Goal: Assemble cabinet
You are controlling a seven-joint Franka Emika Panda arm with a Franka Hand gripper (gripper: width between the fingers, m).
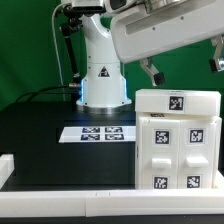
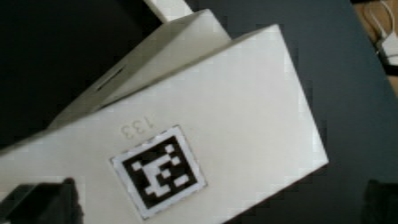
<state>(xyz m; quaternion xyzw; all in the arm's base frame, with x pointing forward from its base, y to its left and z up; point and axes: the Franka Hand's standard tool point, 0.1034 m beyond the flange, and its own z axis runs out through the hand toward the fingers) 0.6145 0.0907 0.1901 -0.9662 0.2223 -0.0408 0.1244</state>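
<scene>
No legible text but the number 133 by one tag; otherwise only square tags (image 2: 160, 168)

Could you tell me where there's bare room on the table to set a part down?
Bare black table lies between the marker board, the white front rail and the cabinet. The exterior view's right is crowded by the cabinet.

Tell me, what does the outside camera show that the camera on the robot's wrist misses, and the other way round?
Only the exterior view shows the robot's base, the marker board lying flat on the black table, the white rim along the table's front, and the cabinet's tagged front at the exterior view's right. Only the wrist view shows one cabinet face up close with a single tag, plus the dark fingers at the picture's edge; they are wide open. Both show the white cabinet on the black table.
</scene>
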